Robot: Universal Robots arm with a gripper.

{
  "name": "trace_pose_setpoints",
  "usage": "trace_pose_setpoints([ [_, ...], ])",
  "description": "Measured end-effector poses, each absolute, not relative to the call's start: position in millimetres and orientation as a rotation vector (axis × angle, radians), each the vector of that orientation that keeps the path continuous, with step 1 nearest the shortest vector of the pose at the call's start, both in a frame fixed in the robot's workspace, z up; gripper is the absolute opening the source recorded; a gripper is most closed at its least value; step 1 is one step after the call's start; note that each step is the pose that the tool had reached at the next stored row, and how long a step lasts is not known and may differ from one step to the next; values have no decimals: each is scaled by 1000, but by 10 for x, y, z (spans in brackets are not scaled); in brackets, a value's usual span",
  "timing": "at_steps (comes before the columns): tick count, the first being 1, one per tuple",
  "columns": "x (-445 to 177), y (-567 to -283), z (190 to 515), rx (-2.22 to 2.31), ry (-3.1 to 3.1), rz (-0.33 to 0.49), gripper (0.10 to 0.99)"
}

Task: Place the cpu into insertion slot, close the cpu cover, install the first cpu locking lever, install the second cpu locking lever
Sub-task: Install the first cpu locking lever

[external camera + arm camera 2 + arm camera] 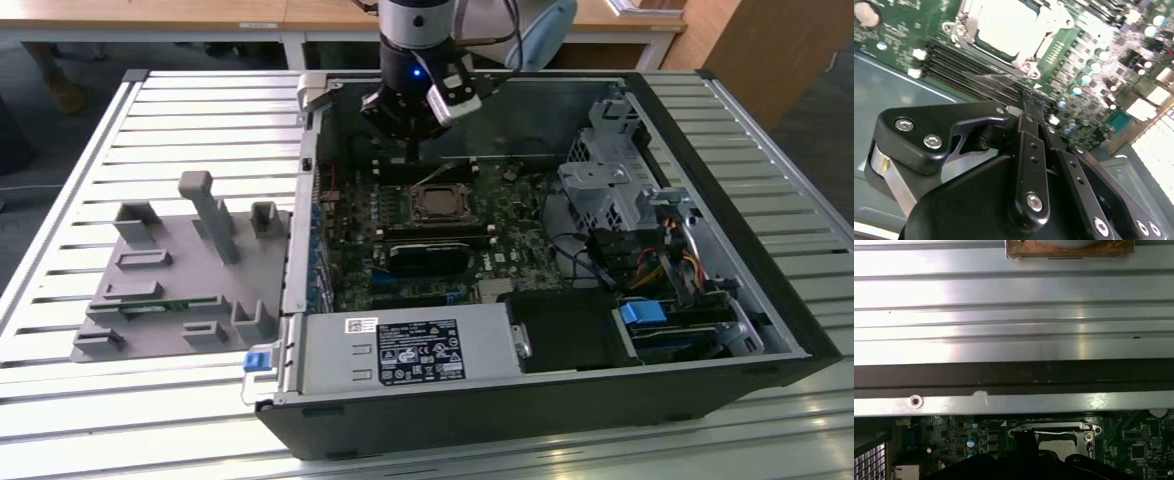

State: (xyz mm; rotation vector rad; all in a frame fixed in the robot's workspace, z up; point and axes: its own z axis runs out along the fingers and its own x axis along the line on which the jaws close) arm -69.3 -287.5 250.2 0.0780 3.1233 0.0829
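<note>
Silver cpu cover [999, 30] lies over the insertion slot [438, 203]; the tool [1029, 102], fingers pressed together, hovers just beside and should push levers gently, squarely.

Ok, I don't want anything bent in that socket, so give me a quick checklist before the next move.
1. End effector above the motherboard, just behind the insertion slot: ok.
2. End effector fingers closed, nothing visibly held: ok.
3. Cpu seated in the slot: looks so, cannot tell for sure.
4. Cpu cover fully down: cannot tell.
5. Locking levers latched: cannot tell.
</note>
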Motion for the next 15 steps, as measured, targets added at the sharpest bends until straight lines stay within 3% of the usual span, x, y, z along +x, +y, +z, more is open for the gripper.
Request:
trace_pose_setpoints([
  [6,-573,-2869,2482,77,3125,92,118],
  [10,-573,-2889,2473,75,3123,166,118],
  [15,-543,-2889,2429,56,3124,166,118],
])
